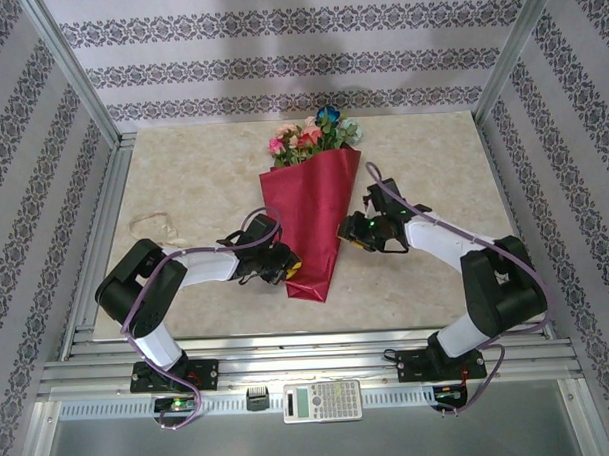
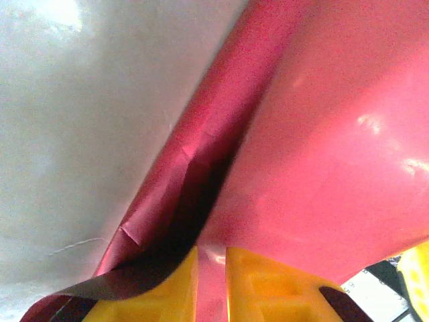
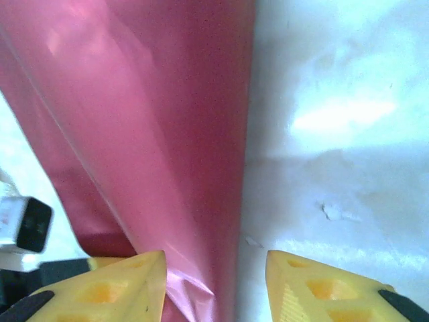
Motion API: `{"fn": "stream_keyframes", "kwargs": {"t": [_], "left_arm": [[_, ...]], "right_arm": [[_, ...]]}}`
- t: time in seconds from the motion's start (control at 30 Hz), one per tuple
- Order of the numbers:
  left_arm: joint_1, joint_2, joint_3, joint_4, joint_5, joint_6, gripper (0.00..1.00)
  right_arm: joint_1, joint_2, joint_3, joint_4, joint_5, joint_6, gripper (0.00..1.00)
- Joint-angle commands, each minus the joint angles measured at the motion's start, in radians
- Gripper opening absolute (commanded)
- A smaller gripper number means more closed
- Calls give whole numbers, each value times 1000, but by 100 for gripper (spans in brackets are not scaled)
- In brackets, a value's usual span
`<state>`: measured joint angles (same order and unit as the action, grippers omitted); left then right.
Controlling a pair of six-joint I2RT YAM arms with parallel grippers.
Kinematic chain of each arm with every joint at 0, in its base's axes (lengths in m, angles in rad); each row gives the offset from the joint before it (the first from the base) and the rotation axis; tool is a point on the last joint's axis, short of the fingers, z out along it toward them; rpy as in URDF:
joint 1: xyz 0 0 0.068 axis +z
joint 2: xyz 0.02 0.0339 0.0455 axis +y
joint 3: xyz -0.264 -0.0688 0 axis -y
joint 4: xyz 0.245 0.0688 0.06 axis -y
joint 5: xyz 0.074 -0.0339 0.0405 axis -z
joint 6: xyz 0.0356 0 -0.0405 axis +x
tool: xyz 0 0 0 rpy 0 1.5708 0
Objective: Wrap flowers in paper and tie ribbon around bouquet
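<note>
Bouquet (image 1: pixel 313 188) wrap looks done, paper (image 1: pixel 307 238) coned round flowers (image 1: pixel 316 136); L fingers (image 2: pixel 167 295) pinch its low edge, R fingers (image 3: pixel 120 288) apart astride other edge; ribbon (image 1: pixel 152 226) loose on tabletop (image 1: pixel 182 172), untied.

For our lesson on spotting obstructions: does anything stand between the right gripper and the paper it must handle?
Nothing visible does. The right gripper sits at the paper, its open jaws straddling the sheet's right edge on the table.

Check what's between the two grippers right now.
The narrow lower part of the red paper cone, clear in the top view; the left gripper pinches its left edge, the right gripper sits at its right edge.
</note>
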<state>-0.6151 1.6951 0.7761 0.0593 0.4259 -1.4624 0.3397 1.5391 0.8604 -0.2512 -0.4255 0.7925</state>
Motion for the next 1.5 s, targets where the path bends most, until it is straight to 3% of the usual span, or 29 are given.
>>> {"fn": "stream_keyframes", "kwargs": {"t": [0.0, 0.27, 0.47, 0.83, 1.07, 1.3, 1.47], "left_arm": [[-2, 5, 16, -70, 6, 71, 18], [-2, -28, 31, -205, -46, 128, 18], [-4, -76, -15, -202, -81, 77, 14], [-8, -131, -127, -166, -125, -38, 10], [-8, -130, -157, -157, -119, -55, 10], [-8, -166, -151, -253, -132, -65, 7], [-8, -220, -176, -291, -143, -119, 5]], "right_arm": [[-11, 21, -42, 115, -113, 69, 45], [46, 49, -139, 202, -168, 79, 45], [63, 49, -176, 253, -172, 78, 51], [83, 147, -108, 320, -200, 93, 52], [120, 169, -131, 379, -225, 117, 43], [120, 181, -162, 430, -229, 135, 42], [115, 186, -184, 485, -221, 144, 21]]}}
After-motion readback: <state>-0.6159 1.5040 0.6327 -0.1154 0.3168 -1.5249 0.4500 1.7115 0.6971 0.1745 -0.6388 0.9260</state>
